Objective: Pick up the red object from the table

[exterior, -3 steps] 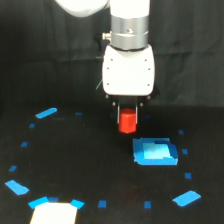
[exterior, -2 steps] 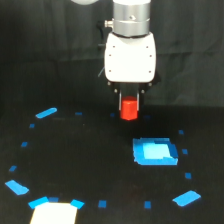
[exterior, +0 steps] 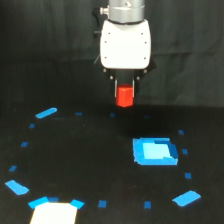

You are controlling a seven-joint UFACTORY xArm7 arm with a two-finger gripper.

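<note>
Gripper (exterior: 125, 95): closed on the red object (exterior: 125, 97), held above the table (exterior: 90, 160).
Blue square piece (exterior: 155, 151): lies on the table.
Writing: none legible.

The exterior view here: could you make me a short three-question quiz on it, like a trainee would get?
1. True or false: the red object rests on the table.
2. What holds the red object? A) the gripper B) the blue square piece C) nothing
3. Fill in: the white patch lies at the picture's bottom ____.

Key: 1 false, it hangs clear above the surface. 2 A, the gripper is shut on it. 3 left.
</note>
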